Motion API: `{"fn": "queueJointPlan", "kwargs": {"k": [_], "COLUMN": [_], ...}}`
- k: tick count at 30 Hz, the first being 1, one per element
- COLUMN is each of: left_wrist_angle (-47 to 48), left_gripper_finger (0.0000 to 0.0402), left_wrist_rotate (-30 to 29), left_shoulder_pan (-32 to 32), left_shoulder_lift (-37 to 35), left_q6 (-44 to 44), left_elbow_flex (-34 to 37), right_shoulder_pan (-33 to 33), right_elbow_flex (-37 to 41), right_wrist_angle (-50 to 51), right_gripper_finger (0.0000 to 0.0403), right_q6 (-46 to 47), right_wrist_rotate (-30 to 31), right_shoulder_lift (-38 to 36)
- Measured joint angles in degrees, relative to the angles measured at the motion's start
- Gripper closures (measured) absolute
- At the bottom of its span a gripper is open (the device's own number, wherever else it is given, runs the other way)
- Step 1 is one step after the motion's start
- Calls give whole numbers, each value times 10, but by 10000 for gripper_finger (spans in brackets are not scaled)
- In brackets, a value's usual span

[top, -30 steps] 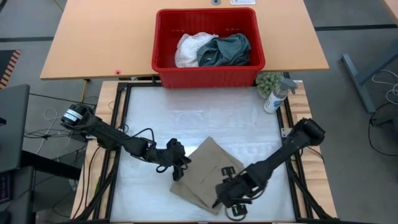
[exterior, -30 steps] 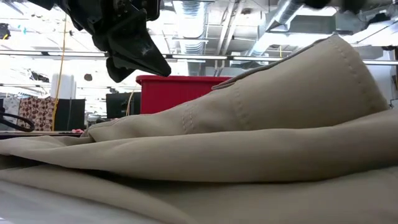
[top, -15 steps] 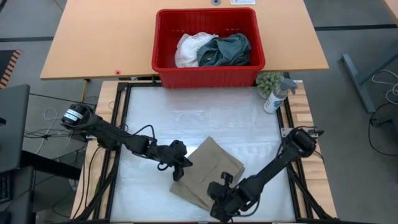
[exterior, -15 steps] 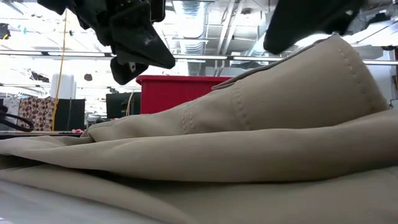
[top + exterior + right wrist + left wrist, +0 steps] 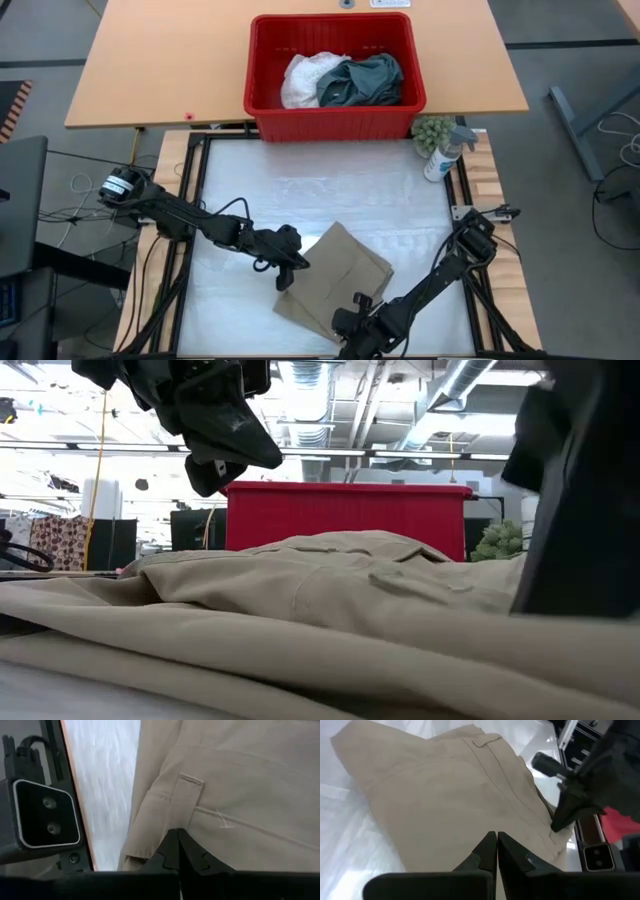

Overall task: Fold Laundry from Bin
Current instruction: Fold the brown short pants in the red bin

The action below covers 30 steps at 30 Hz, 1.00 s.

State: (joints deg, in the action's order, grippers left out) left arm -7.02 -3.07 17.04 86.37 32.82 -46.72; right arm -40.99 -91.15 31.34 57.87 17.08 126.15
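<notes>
Khaki garment [image 5: 335, 275] lies folded flat on the table, near front edge. White garment [image 5: 305, 75] and teal garment [image 5: 362, 78] sit in the red bin [image 5: 335, 120], untouched. Left gripper [image 5: 288, 258] closed, empty, at the khaki's left edge; right gripper [image 5: 358, 322] closed at its front corner, can't tell if pinching cloth.

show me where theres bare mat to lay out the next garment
Free: the white mat between the red bin and the folded khaki garment, spray bottle only at its edge. Crowded: the near strip, where the left gripper and right gripper, both shut, flank the garment.
</notes>
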Motion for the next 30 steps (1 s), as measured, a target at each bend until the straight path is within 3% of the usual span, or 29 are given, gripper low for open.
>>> {"fn": "queueJointPlan", "kwargs": {"k": [5, 10, 16, 23, 30], "left_wrist_angle": [3, -38, -153, -243, -182], "left_gripper_finger": [401, 401, 401, 401, 401], "left_wrist_rotate": [9, 36, 107, 98, 57], "left_shoulder_pan": [0, 0, -3, -19, -27], "left_shoulder_lift": [0, 1, 77, 183, 224], "left_q6": [-12, -46, -89, -82, -77], "left_elbow_flex": [0, 0, 0, -1, -2], "right_shoulder_pan": [7, 2, -3, -9, -17], "right_elbow_flex": [1, 4, 5, 5, 5], "right_wrist_angle": [7, 33, 54, 59, 67], "right_gripper_finger": [388, 387, 387, 386, 386], "right_q6": [-38, -54, -35, -18, 11], "right_wrist_rotate": [-29, 4, 5, 11, 40], "right_shoulder_lift": [10, -26, -32, -32, -48]}}
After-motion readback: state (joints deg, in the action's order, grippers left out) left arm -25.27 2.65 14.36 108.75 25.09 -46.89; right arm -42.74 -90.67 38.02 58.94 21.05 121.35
